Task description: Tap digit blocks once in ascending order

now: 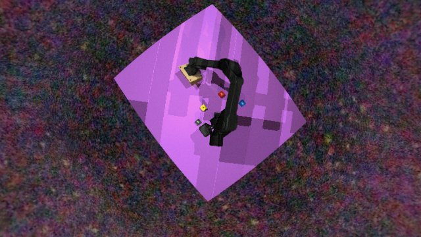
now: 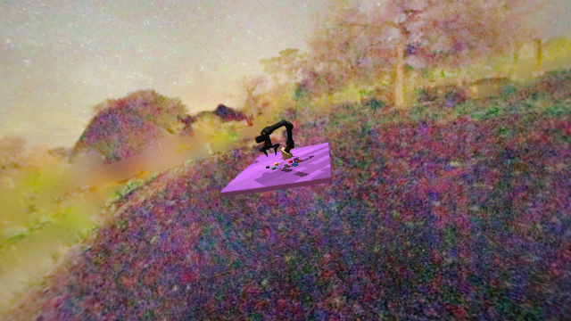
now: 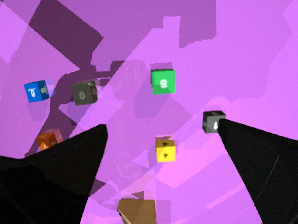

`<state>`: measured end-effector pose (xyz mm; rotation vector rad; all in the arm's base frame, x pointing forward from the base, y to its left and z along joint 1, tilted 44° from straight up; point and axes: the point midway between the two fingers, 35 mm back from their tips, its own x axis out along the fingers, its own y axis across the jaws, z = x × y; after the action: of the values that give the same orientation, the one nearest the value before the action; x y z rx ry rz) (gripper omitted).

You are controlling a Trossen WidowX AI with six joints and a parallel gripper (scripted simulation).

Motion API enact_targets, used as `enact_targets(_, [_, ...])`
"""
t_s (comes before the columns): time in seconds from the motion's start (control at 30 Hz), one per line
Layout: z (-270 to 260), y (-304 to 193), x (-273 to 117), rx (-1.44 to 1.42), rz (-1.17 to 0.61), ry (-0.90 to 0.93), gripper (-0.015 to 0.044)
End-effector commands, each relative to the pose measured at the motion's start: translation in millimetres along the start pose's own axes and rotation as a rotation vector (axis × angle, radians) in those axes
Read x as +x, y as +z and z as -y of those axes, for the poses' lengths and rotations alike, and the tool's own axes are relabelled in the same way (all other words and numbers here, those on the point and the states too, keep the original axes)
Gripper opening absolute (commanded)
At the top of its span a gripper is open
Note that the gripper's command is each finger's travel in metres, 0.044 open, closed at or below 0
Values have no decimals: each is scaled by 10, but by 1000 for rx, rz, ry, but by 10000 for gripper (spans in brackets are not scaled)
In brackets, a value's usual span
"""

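My gripper (image 3: 162, 127) (image 2: 271, 154) is open and empty, above the blocks. In the wrist view, a green block (image 3: 163, 81) reading 8 lies ahead between the fingers' lines, and a yellow block (image 3: 165, 150) (image 1: 203, 107) lies below it, digit unclear. A black block (image 3: 214, 122) (image 1: 198, 122), apparently 1, is at the right fingertip's edge. A grey block (image 3: 84, 93) reading 0 and a blue block (image 3: 36, 92) (image 1: 242, 103), digit unclear, lie left. An orange block (image 3: 47, 139) is partly behind the left finger. A red block (image 1: 222, 94) shows in the top view; the arm hides others there.
The arm's tan base plate (image 1: 194, 79) (image 3: 137, 211) stands beyond the yellow block. The arm arches over the purple table (image 1: 184, 141) (image 2: 250, 182), casting dark shadows. The table's edges drop off on all sides.
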<state>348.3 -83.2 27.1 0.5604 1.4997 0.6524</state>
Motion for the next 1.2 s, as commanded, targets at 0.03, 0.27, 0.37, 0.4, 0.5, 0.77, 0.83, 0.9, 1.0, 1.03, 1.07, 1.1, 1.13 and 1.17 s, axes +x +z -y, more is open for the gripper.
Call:
enact_targets(0.03, [-8, 53, -9, -31, 3, -12, 400])
enact_targets(0.27, [-8, 53, -9, -31, 3, -12, 400])
enact_targets(0.37, [-8, 53, -9, -31, 3, -12, 400])
enact_targets(0.4, [-8, 53, -9, -31, 3, -12, 400])
enact_targets(0.5, [-8, 53, -9, -31, 3, -12, 400])
enact_targets(0.77, [-670, 57, -12, -30, 3, -12, 400])
enact_targets(0.83, [-1007, 12, 0, -30, 3, -8, 400])
enact_targets(0.9, [-1127, -12, 6, -30, 2, -6, 400])
enact_targets(1.0, [-1127, -12, 6, -30, 2, -6, 400])
enact_targets(1.03, [-1127, -12, 6, -30, 2, -6, 400])
enact_targets(1.07, [-1127, -12, 6, -30, 2, -6, 400])
enact_targets(1.1, [-1127, -12, 6, -30, 2, -6, 400])
enact_targets(1.13, [-1127, -12, 6, -30, 2, -6, 400])
enact_targets(1.17, [-1127, -12, 6, -30, 2, -6, 400])
